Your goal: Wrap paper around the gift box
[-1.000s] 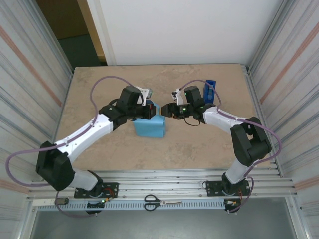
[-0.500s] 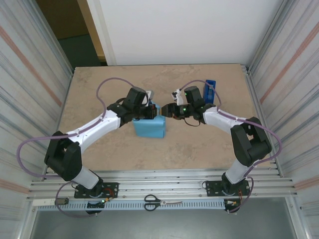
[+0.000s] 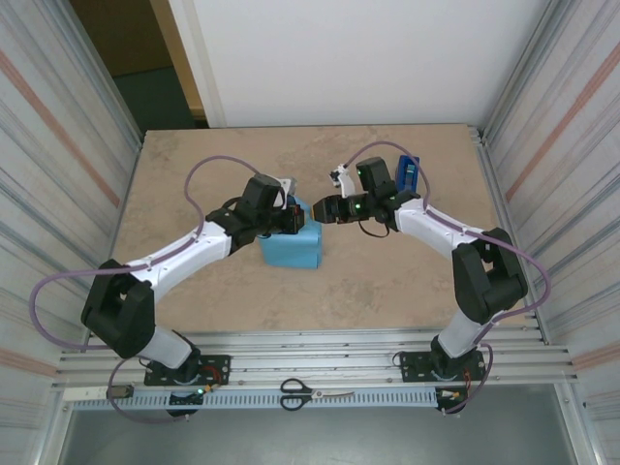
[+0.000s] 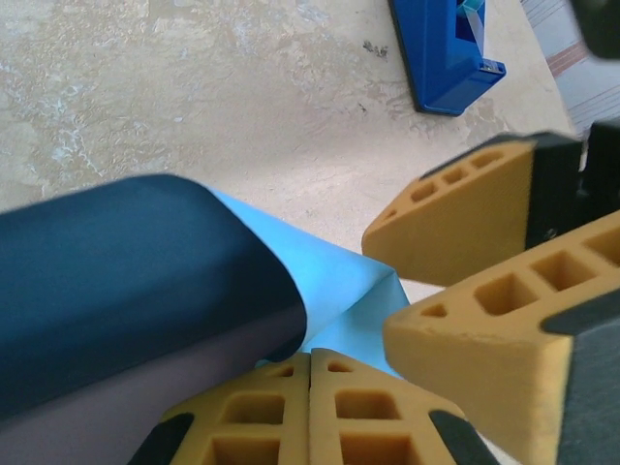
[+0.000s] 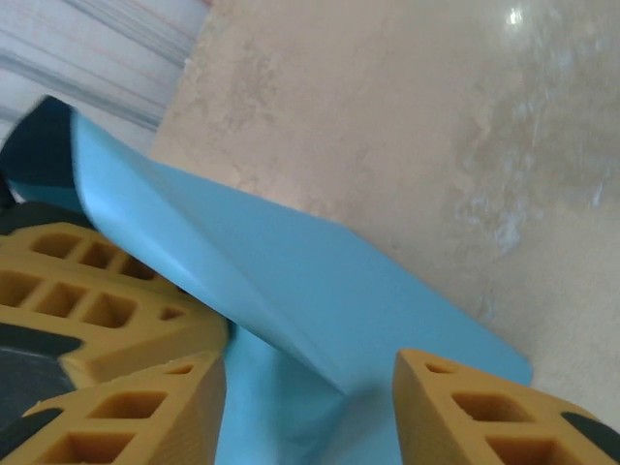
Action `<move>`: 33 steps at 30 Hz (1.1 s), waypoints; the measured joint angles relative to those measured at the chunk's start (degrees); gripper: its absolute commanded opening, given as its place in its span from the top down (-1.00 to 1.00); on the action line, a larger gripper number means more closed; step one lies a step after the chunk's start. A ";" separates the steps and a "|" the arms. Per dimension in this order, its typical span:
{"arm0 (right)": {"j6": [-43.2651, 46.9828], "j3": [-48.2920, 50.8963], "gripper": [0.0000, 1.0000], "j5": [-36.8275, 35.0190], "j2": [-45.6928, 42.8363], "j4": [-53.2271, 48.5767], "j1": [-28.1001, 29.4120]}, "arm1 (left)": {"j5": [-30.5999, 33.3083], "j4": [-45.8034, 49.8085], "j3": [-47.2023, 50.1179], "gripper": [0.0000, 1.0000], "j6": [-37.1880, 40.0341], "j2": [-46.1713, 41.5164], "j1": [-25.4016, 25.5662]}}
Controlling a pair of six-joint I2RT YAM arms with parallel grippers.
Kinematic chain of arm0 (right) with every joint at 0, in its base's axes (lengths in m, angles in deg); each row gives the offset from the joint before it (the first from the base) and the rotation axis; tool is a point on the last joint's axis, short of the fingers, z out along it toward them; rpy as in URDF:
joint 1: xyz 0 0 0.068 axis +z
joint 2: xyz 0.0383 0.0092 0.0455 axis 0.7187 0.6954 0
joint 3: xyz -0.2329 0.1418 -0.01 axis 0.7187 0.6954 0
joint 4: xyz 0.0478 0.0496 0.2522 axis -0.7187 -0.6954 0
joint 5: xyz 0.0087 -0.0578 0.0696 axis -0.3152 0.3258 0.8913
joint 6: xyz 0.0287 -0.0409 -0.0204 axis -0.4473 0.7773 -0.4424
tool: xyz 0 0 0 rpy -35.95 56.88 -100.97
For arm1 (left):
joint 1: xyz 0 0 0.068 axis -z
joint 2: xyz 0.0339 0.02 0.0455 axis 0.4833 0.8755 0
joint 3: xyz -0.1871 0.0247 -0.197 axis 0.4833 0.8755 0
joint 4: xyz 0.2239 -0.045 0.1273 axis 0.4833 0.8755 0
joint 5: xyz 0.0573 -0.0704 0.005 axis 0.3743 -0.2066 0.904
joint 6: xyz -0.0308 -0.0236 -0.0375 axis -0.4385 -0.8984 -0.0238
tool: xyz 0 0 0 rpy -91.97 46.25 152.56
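Meeting over the far edge of the bundle, both arms are working on the paper (image 3: 291, 250), which is lying near the middle of the table (image 3: 387, 291) as a sky-blue block. Judging from that boxy shape, the gift box is sitting inside the sheet, covered by it.

The left gripper (image 4: 310, 387) is showing its two fingers pressed together, right at the edge of the pale face. Whether a sliver of the sheet is pinched in the seam, I cannot tell. Just above it a navy flap is curling over in a loose roll.

The right gripper (image 5: 308, 397) is standing with its fingers apart, straddling a raised fold of the light-blue face without clamping it. The royal-blue tape dispenser (image 4: 441, 53) is waiting on the bare table beyond.

The sheet is looking thin, light and springy. It is bowing and rolling rather than lying flat, so it will probably unfold once released, and it may crease or tear under a hard pull. My judgement is that the best hold is on the free edge of a flap, close to a box corner, pinched shallowly and pulled taut over the stiff box beneath, while the other gripper is pressing the layer already folded.
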 measured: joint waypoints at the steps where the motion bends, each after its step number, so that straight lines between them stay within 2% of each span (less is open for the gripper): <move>1: 2.78 -0.26 0.12 0.09 0.00 0.02 -0.07 | 0.00 -0.35 0.24 1.00 0.02 -0.09 0.00; 5: 14.10 -1.33 0.15 2.62 0.35 -1.20 -0.46 | 0.02 -0.72 0.61 1.00 0.02 -0.37 0.00; 11: 30.23 -8.41 0.21 5.90 4.33 -5.70 -0.87 | 0.02 -0.98 0.96 1.00 0.02 -0.70 0.09; 16: 40.17 -11.54 0.24 7.32 7.41 -9.44 -0.94 | 0.02 -0.98 0.96 1.00 0.04 -0.70 0.09; 27: 49.90 -17.09 0.47 8.98 11.58 -16.90 -1.44 | 0.02 -0.96 0.96 1.00 0.04 -0.70 0.09; 33: 51.32 -18.29 0.33 10.21 12.20 -18.97 -1.44 | 0.00 -0.94 0.96 1.00 0.04 -0.70 0.09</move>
